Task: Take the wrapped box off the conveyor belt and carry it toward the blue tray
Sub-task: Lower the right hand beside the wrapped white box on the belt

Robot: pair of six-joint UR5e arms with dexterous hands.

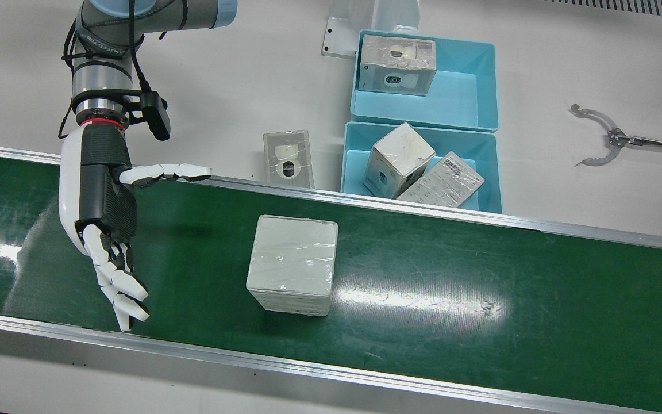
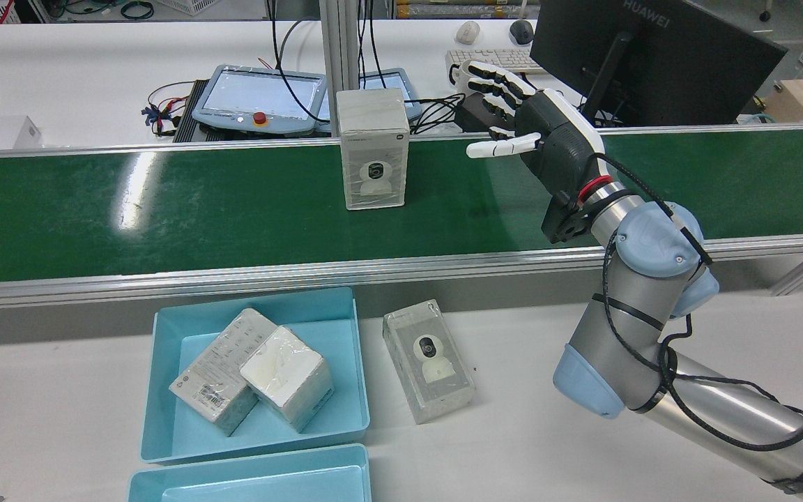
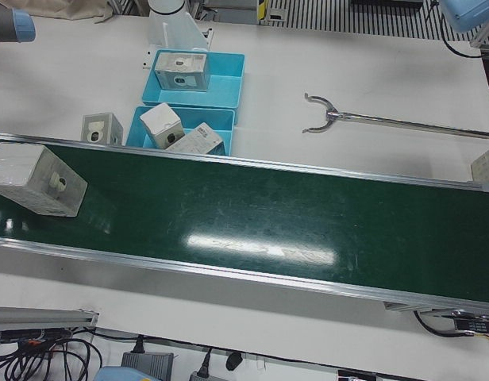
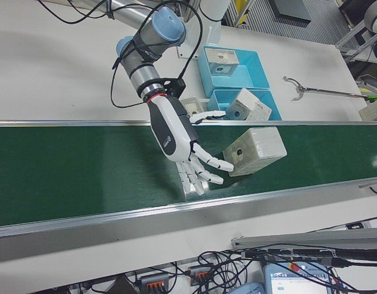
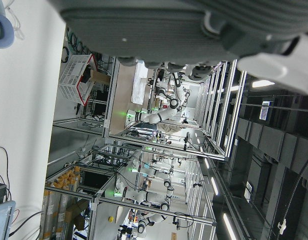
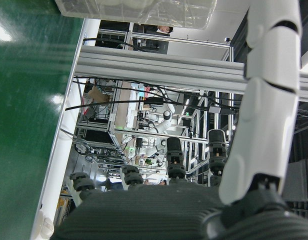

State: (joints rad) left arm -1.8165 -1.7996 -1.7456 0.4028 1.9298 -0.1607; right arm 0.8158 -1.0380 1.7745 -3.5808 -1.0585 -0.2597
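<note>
The wrapped box (image 1: 292, 264) is white, in clear film, and stands on the green conveyor belt (image 1: 480, 276). It also shows in the rear view (image 2: 373, 150), the left-front view (image 3: 34, 181) and the right-front view (image 4: 256, 150). My right hand (image 1: 104, 213) is open over the belt, fingers spread, palm facing the box with a clear gap between them; it also shows in the rear view (image 2: 548, 136) and the right-front view (image 4: 179, 138). The blue tray (image 1: 347, 161) beside the belt holds two wrapped boxes. My left hand (image 5: 194, 25) shows only as a dark edge in its own view.
A second blue tray (image 1: 483, 80) behind the first holds one box. Another wrapped box (image 1: 288, 158) lies on the white table beside the first tray. A metal grabber tool (image 1: 601, 138) lies on the table. The belt has raised aluminium rails (image 1: 365, 201).
</note>
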